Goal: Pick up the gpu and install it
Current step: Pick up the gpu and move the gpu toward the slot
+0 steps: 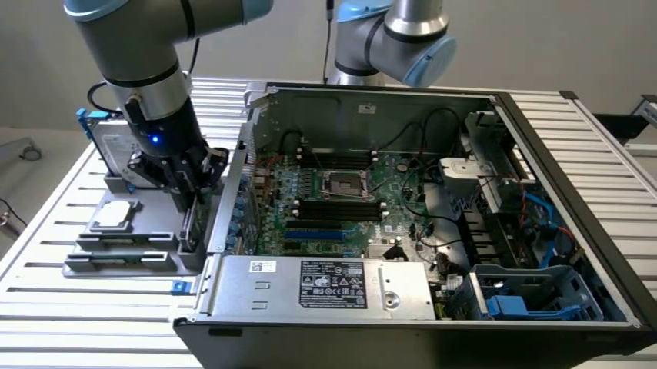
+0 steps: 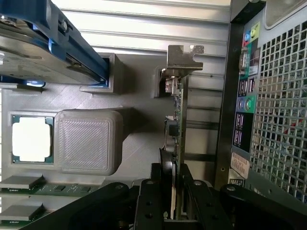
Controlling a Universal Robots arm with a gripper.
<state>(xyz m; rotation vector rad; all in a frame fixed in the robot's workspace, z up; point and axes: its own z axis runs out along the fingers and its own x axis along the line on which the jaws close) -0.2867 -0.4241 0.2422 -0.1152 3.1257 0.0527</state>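
The gpu (image 2: 176, 120) stands on its long edge in a slot of the grey holder (image 2: 139, 143), silver end bracket (image 2: 184, 57) at its far end. Seen edge-on, it shows a green board with dark parts on one side. My gripper (image 2: 173, 191) straddles the card's near end, with a black finger pressed to each face. In the exterior view my gripper (image 1: 193, 196) reaches down onto the gpu (image 1: 191, 231), just outside the open computer case (image 1: 534, 146) on the exterior view's left.
The grey holder (image 1: 134, 265) also carries a blue-framed hard drive (image 1: 108, 142), a square processor chip (image 1: 113, 215) and memory sticks (image 2: 24, 184). The case's rear port panel (image 2: 242, 96) stands close beside the card. A second arm (image 1: 395, 38) rises behind the case.
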